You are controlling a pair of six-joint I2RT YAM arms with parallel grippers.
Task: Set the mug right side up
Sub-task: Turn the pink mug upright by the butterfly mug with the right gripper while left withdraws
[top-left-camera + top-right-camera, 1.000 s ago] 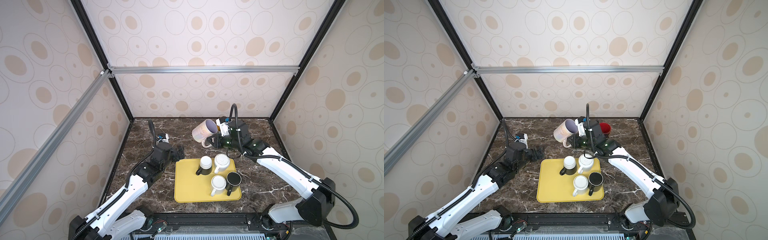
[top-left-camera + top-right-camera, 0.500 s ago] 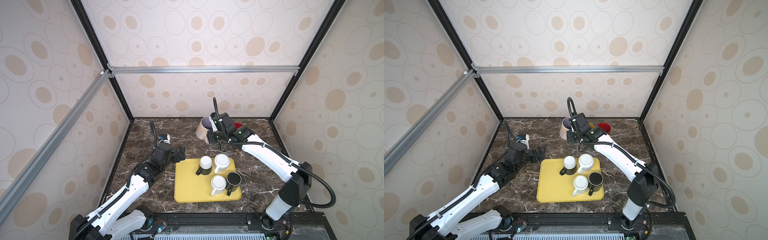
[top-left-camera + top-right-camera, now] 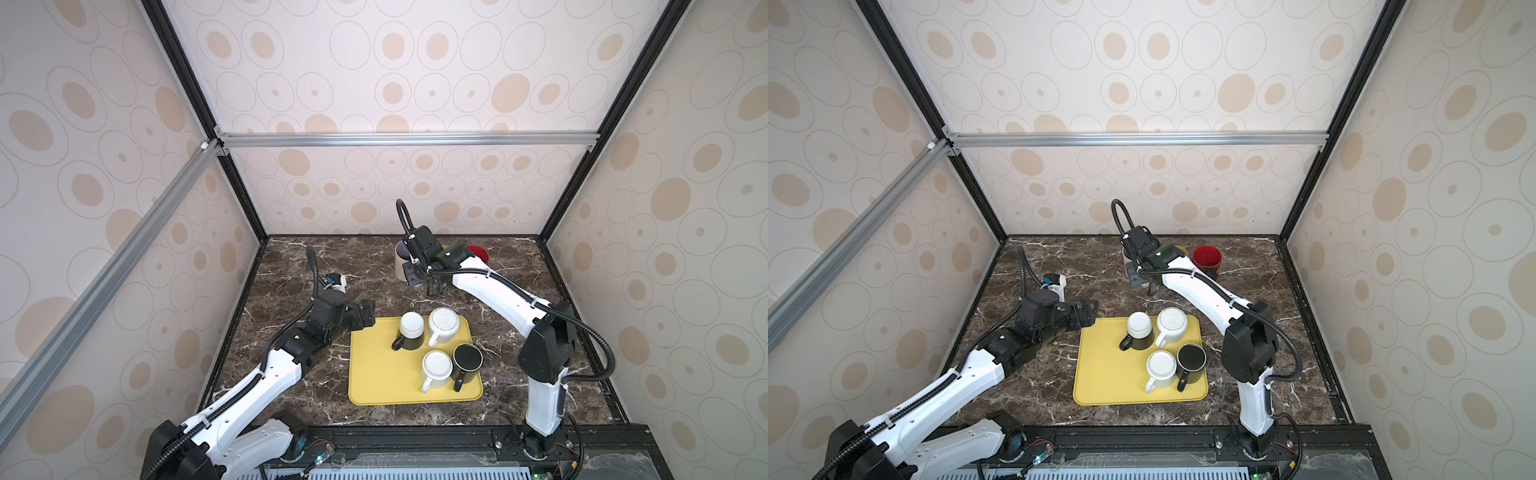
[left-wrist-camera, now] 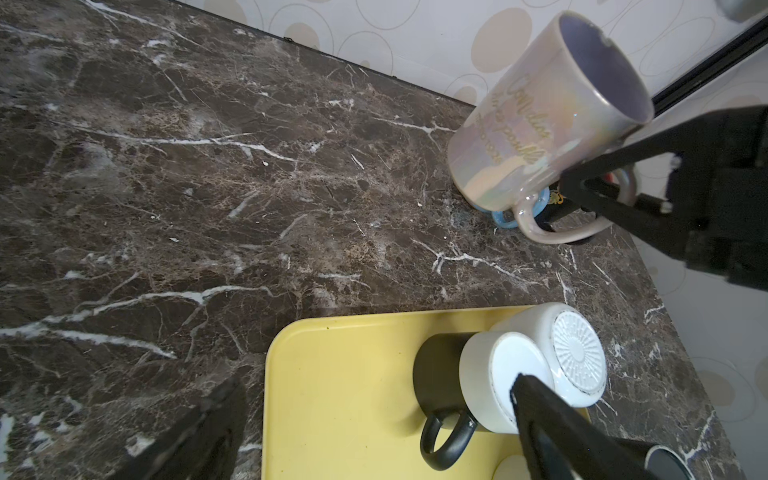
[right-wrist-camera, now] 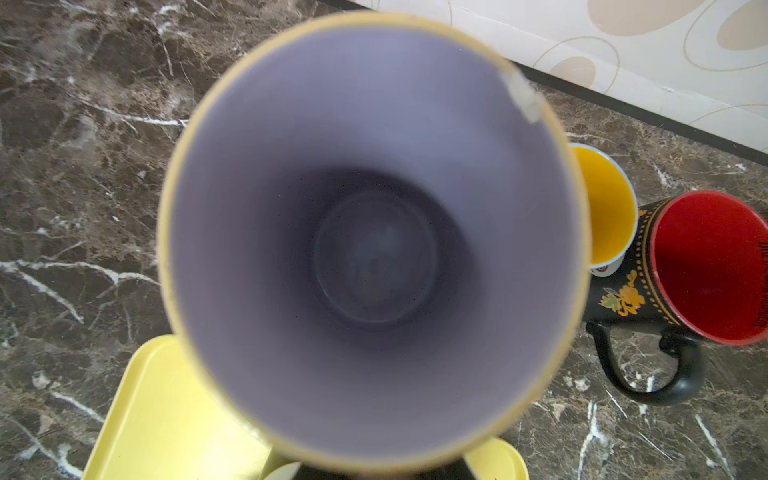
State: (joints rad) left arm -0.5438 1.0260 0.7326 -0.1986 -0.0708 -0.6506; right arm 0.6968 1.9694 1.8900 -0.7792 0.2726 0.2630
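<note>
right pincer (image 4: 563, 195) clenched on mug (image 4: 536, 120) handle | mug mouth-up near counter (image 3: 365, 257) far edge, beside yellow-lined cup (image 5: 602, 208) | left pincer (image 3: 368, 316) released, at tray (image 3: 374, 386) far-left corner

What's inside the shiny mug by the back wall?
Nothing shows inside the shiny mug: its purple wall and round bottom are bare. What lies under it is covered and cannot be seen.

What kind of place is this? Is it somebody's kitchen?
Probably not a kitchen but a robot practice booth: spotted walls on a metal frame box in a marble table, two robot arms are mounted at its front, and mugs sit on a yellow tray.
</note>
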